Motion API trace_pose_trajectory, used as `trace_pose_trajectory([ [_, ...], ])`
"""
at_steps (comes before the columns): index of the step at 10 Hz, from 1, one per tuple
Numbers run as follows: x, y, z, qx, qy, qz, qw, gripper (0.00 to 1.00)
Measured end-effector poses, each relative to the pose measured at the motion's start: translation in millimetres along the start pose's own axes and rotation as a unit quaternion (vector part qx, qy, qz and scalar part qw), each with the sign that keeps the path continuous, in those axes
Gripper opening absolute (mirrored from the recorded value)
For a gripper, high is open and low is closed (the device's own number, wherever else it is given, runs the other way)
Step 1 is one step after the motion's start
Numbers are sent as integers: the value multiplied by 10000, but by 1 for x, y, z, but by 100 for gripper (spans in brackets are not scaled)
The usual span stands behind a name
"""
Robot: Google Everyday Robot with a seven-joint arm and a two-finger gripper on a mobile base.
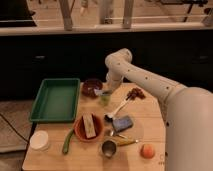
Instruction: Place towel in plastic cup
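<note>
The end effector (104, 92) sits low over the translucent green plastic cup (105, 99), just beside the dark brown round bowl (91, 87), blurring into the cup's mouth; whether it is apart, together or clamped I cannot tell. The towel (100, 92) may be the small pale scrap there, too indistinct to be sure. The white arm (142, 80), its base cut off at the right edge, bends at a raised elbow and drops steeply toward the light wooden worktop (150, 120)

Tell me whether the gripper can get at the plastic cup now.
Likely yes: the gripper hangs right over the plastic cup, only the towel between them; the dark bowl sits just beside.
</note>
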Motion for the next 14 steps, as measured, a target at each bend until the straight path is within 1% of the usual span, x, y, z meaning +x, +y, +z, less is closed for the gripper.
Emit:
trace_pose_trajectory([
  [1,0,-1,1,-11,16,3,10000,29],
  [4,3,-1,3,-36,58,33,10000,60],
  [5,2,-1,4,-43,55,33,10000,67],
  [6,1,-1,5,-39,56,31,10000,78],
  [7,0,-2,5,-33,56,27,10000,80],
  [9,0,-2,6,-3,64,36,10000,80],
  [14,1,-2,5,0,57,9,10000,80],
])
